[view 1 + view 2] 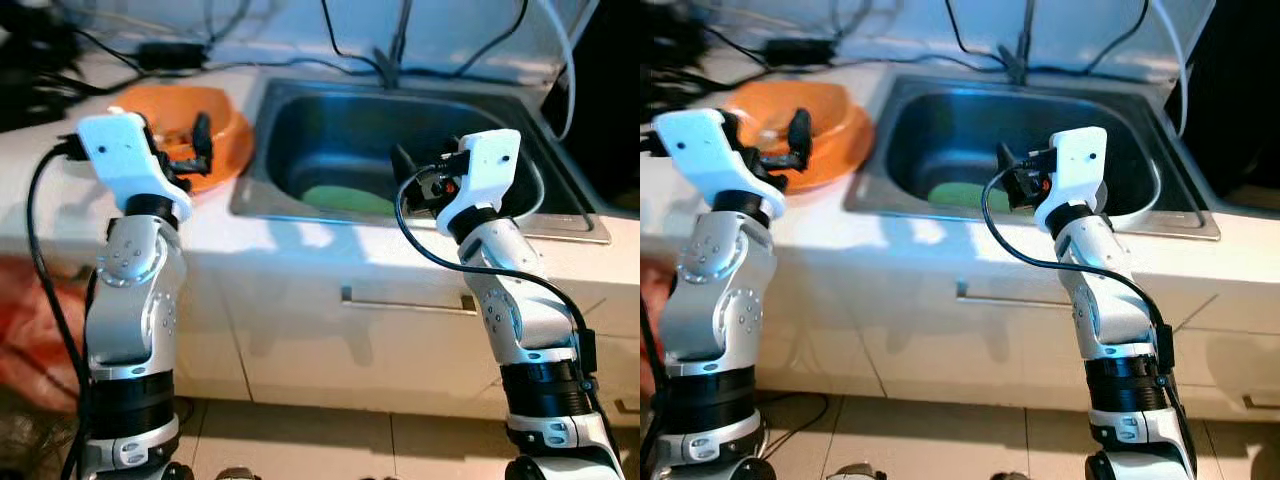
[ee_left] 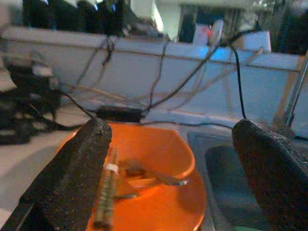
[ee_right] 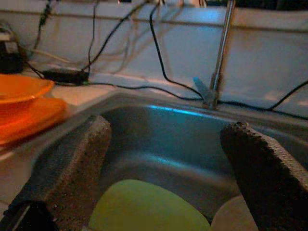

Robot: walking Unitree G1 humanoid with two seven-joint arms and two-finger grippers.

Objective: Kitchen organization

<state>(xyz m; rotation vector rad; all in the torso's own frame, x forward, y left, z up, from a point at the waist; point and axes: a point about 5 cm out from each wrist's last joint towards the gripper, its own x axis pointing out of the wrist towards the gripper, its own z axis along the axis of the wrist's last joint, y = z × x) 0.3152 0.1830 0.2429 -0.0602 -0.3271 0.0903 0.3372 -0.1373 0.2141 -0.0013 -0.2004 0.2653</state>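
An orange bowl (image 1: 218, 128) sits on the white counter left of the steel sink (image 1: 400, 120). It holds several utensils (image 2: 144, 175). My left gripper (image 1: 195, 150) hovers open at the bowl's near rim, nothing between its fingers (image 2: 72, 173). A green plate (image 1: 345, 197) lies flat on the sink floor, with a pale plate (image 3: 231, 216) beside it. My right gripper (image 1: 410, 180) stands open over the sink's front edge, pointing level toward the back wall, fingers (image 3: 72, 168) apart and empty.
A faucet (image 3: 219, 62) rises at the back of the sink. Black cables and a power adapter (image 1: 170, 52) lie along the back of the counter. Below the counter front runs a drawer handle (image 1: 400, 300). Reddish material (image 1: 30, 330) sits on the floor at left.
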